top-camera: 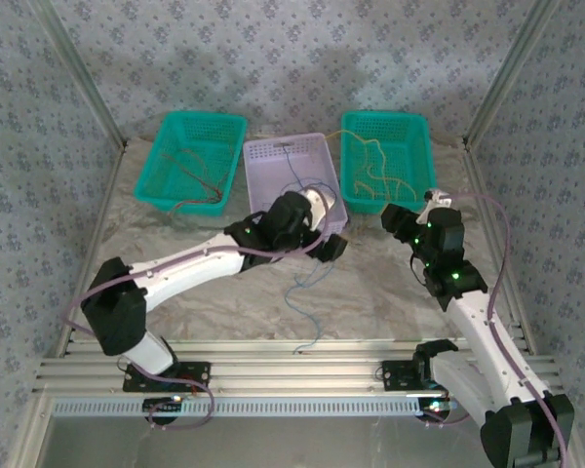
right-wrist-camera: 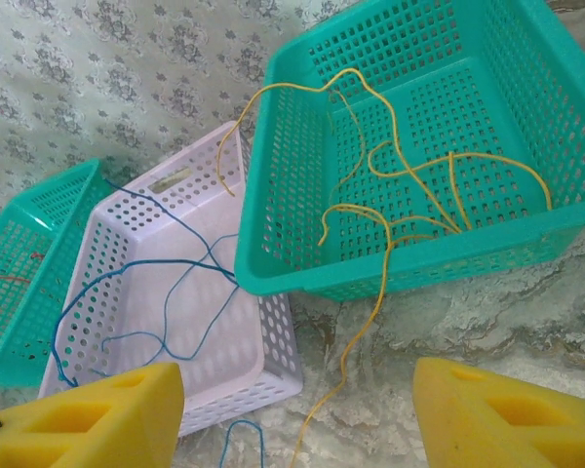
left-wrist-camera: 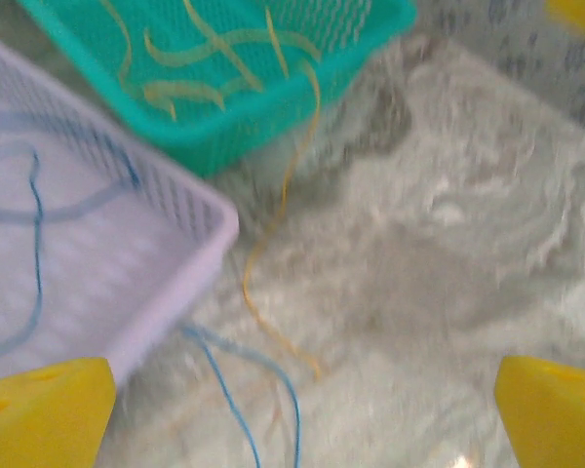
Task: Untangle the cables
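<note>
top view: blue cable lies on the surface, its long axis running from the lilac basket's near edge toward the arm bases. left fingers sit just beside its basket end.
left wrist: fingers spread wide, empty; blue strands lie between them, untouched.
right wrist: right fingers apart, gripping nothing. yellow cable drapes over the teal basket right of the lilac basket, tail pointing down between them.
</note>
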### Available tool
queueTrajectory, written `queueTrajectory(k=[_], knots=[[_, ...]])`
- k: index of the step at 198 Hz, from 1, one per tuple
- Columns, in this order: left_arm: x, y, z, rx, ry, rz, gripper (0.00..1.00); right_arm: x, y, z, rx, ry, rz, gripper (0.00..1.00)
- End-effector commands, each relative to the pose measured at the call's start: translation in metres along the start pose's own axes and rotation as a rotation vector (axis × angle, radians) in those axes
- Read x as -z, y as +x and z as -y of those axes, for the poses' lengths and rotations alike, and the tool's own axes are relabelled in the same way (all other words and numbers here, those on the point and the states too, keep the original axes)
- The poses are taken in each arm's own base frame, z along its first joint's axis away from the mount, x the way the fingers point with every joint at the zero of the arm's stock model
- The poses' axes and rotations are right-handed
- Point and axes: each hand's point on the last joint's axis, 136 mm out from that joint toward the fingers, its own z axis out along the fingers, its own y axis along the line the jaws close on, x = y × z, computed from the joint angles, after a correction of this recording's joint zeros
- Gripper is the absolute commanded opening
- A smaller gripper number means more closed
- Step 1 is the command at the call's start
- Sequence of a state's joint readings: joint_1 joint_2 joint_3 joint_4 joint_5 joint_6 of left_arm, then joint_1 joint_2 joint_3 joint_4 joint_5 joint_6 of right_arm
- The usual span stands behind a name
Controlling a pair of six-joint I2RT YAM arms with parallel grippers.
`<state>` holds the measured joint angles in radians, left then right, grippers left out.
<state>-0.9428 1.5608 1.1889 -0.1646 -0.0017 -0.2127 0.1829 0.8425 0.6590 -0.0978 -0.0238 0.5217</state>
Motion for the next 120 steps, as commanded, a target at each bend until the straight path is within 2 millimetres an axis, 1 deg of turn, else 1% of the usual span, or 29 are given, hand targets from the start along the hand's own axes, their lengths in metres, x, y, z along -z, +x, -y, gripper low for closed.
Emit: queueTrajectory(k=[1,24,47,78,85,112,117,120], knots=[[0.011,0.026,-0.011,0.080,-0.035,-0.063,1.00,0.007,-0.021,-0.013,-0.022,-0.045,0.053,0.65],[-0.008,0.054,-0.007,0.102,-0.009,-0.126,1.00,0.009,-0.021,-0.016,-0.031,-0.057,0.056,0.65],[-0.031,0.082,-0.009,0.108,-0.008,-0.198,1.00,0.014,-0.021,-0.016,-0.033,-0.060,0.061,0.65],[-0.055,0.115,-0.010,0.106,-0.003,-0.302,0.99,0.021,-0.022,-0.015,-0.028,-0.058,0.073,0.65],[-0.060,0.119,-0.011,0.103,-0.009,-0.315,0.98,0.022,-0.023,-0.015,-0.027,-0.060,0.077,0.65],[-0.075,0.135,-0.019,0.113,-0.028,-0.352,0.96,0.025,-0.022,-0.015,-0.027,-0.063,0.080,0.65],[-0.078,0.138,-0.020,0.115,-0.031,-0.362,0.95,0.026,-0.023,-0.016,-0.027,-0.064,0.083,0.65],[-0.080,0.140,-0.021,0.114,-0.032,-0.366,0.92,0.026,-0.023,-0.016,-0.028,-0.065,0.083,0.65]])
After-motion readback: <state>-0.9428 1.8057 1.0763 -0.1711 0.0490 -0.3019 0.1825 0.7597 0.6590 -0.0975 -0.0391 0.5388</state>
